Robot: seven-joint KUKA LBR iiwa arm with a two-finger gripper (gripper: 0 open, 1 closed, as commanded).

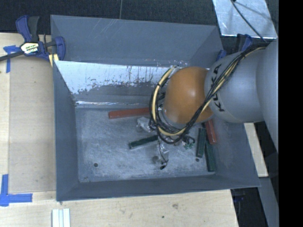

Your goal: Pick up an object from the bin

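My gripper [163, 158] hangs below the arm's wrist, low over the bin floor a little right of the middle and near the front wall. A dark green pen-like stick [142, 143] lies just to its left, pointing at it. Behind that rests a small pale crumpled piece [143, 124]. A long reddish-brown stick [128, 113] lies along the back of the floor. Nothing shows between the gripper's tips.
To the right of the gripper lie two dark green sticks [200, 144] [209, 159] and a red-brown one [212, 132], close to the right wall. The arm and its cables hide the middle-right floor. The left quarter of the floor is bare grey metal.
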